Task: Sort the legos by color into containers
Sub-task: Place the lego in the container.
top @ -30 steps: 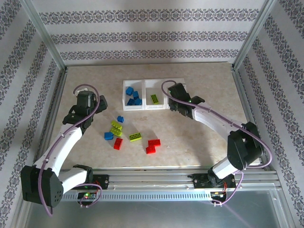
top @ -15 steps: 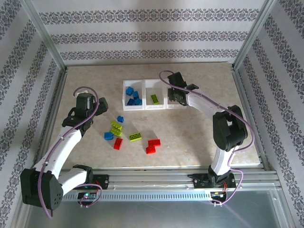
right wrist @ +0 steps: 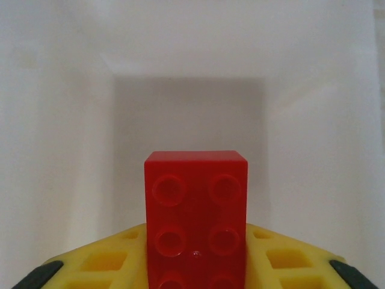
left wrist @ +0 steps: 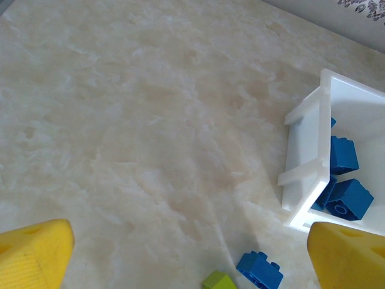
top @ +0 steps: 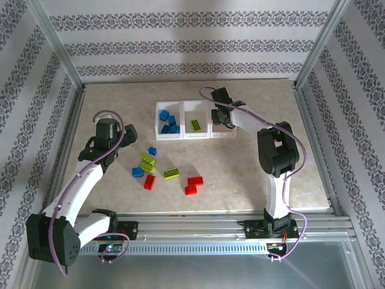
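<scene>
Right gripper [top: 220,118] sits over the right bin [top: 224,135], fingers [right wrist: 102,265] clamped on a red brick [right wrist: 196,211], studs toward the wrist camera, bare white bin floor beyond it. Judged: held here to drop red into the bin that has no colour yet. Left bin [top: 169,136] holds blue bricks [top: 168,121], middle bin [top: 196,135] one lime green brick [top: 196,125], so one colour per bin. Left gripper [left wrist: 189,256] hovers off the left bin's corner, fingers [left wrist: 30,253] spread wide, empty. Judged staged for the loose bricks [top: 171,173] on the surface [top: 252,174]: blue, green and red mixed, near the bins. No brand, label or legible writing seen
</scene>
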You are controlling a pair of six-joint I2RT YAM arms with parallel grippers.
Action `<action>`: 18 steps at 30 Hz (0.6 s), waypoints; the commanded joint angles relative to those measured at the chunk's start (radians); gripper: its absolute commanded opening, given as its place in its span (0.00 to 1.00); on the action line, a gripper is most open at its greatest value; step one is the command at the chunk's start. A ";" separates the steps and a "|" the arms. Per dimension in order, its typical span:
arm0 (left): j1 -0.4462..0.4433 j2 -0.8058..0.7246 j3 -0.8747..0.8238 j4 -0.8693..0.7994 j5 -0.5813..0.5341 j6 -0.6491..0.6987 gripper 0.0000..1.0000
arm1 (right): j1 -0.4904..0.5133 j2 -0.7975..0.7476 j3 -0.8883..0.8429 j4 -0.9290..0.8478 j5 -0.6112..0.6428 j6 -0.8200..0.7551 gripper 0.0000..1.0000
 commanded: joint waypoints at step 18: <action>0.019 -0.008 -0.011 -0.012 0.025 -0.006 1.00 | 0.018 -0.127 -0.032 -0.010 0.008 -0.009 0.54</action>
